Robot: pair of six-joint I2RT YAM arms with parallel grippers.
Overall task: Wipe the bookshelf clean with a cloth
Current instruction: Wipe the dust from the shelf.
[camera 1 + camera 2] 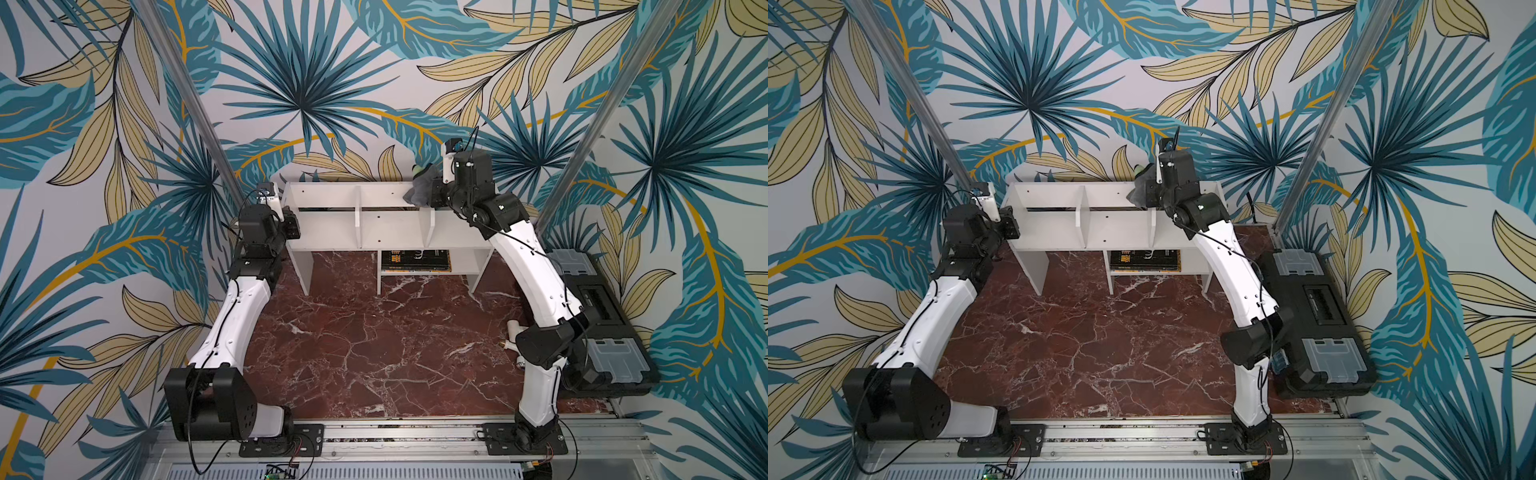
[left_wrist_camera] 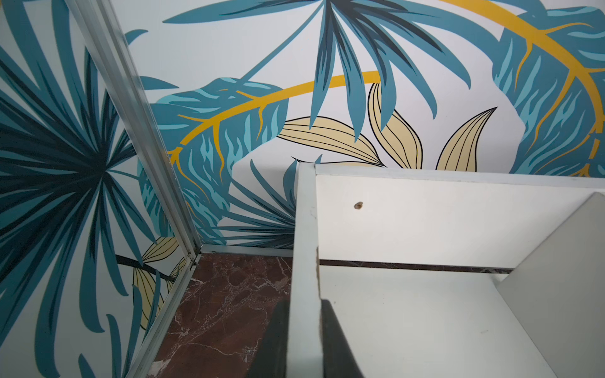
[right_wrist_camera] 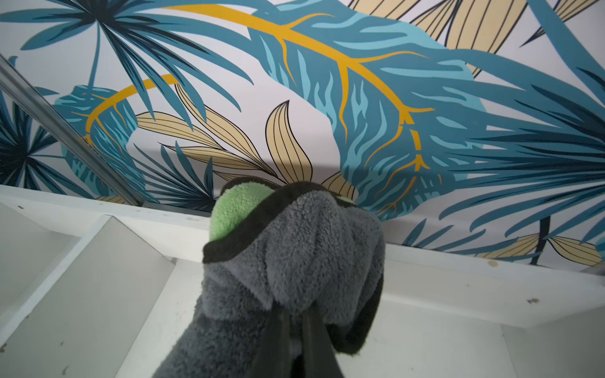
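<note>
Gripping the cloth in a bunch, the right hand is clamped tight on it, grey side out w/ a bit of lime green showing. Cloth sits up at the top edge of the bookshelf rear board, about over the right-side divider. Can't tell if it's touching the board or just off it. Left hand is closed on the bookshelf's left end panel, one finger each side, prob. steadying the unit.

Key relation: the bookshelf's long axis runs left-right along the back wall, and most of it lies to the left of the cloth, twd the left hand. So the next stroke is likely a sideways drag along that axis, R to L, w/ the wrist held clear of the dividers. Right arm is the only one near the cloth; left arm is well apart at the far end. Black toolbox sits beside the right arm, not in the way of a leftward sweep.
</note>
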